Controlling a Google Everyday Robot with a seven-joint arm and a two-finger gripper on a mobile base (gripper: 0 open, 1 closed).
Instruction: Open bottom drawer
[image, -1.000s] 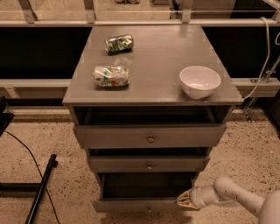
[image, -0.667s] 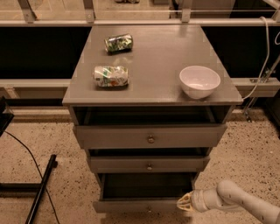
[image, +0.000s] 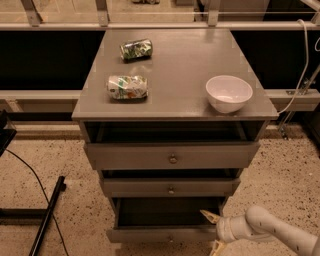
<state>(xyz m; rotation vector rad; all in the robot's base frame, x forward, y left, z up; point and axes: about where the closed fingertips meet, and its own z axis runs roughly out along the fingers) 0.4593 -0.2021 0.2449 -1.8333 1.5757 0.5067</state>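
Gripper (image: 213, 231) of your white arm (image: 272, 231) is low at the right, at the right end of the bottom drawer (image: 160, 234). Its jaws are apart: one fingertip (image: 208, 215) lies over the open inside of the drawer, the other is lower, in front of the drawer's face. I cannot tell if they touch the wood.

You see the bottom drawer standing open, lowest in the cabinet (image: 90, 131), with its dark inside showing. The middle drawer (image: 150, 187) and the top drawer (image: 130, 156) above it are also partly out, each with a small round knob at the centre.

On the grey counter (image: 185, 60) you have a white bowl (image: 228, 92) near the right front corner, a crushed can (image: 136, 49) at the back left, and another crushed can (image: 127, 86) nearer the front left. They lie well apart from each other.
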